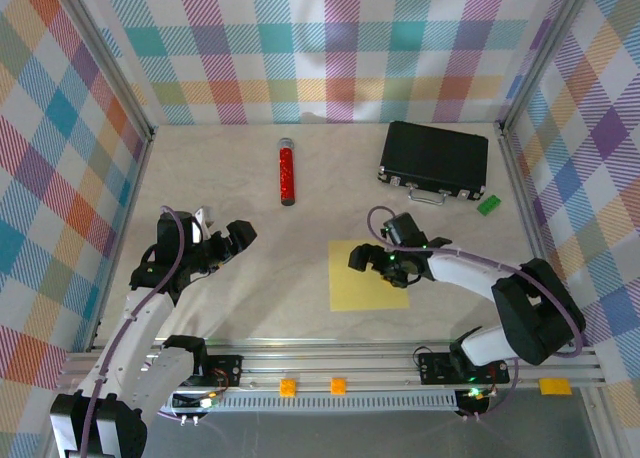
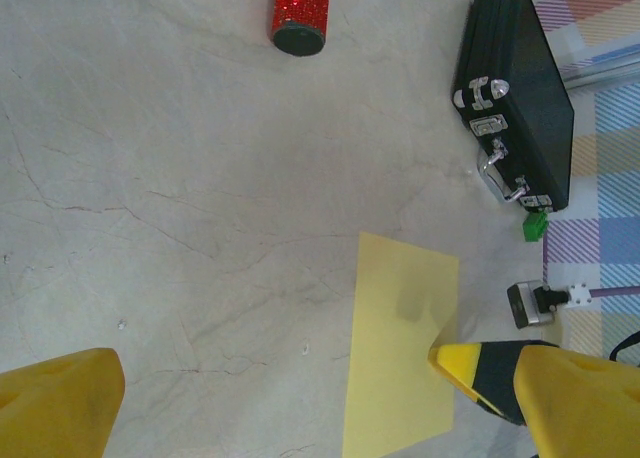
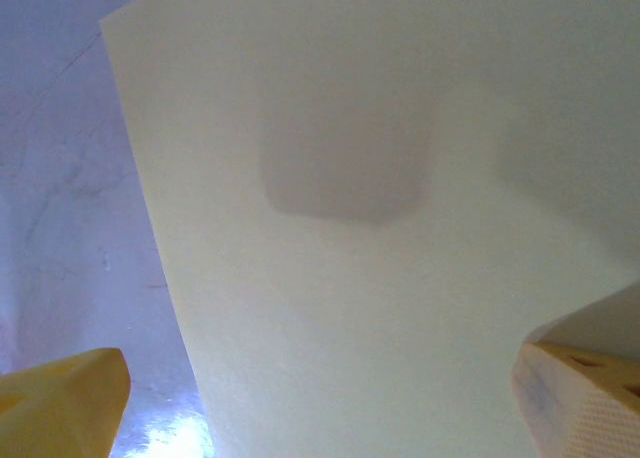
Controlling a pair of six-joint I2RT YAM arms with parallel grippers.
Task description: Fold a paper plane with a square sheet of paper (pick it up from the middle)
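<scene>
Toward the near edge of the table [image 1: 290,268], the square sheet of paper [image 1: 355,290] lies flat and unfolded, right of centre. No crease shows on it, so the folding seems not yet begun.

Over the sheet's far part hangs the right end effector [image 1: 383,262], its jaws spread wide and holding nothing. In its wrist view one fingertip sits over bare table past the paper's edge while the other sits over the paper. Whether either tip touches the surface I cannot tell. A pinch from this stance would likely catch the paper near its border rather than its middle. Thin paper lying flush also gives the tips little to bite, so they may skid, push the sheet sideways, or wrinkle it where no fold is wanted.

Off to the left, the left end effector [image 1: 226,234] is likewise wide open and empty, well apart from the sheet. Nothing pins the paper if it starts sliding.

Farther back, the red cylinder [image 1: 287,173], black case [image 1: 434,156] and green block [image 1: 489,205] sit well clear.
</scene>
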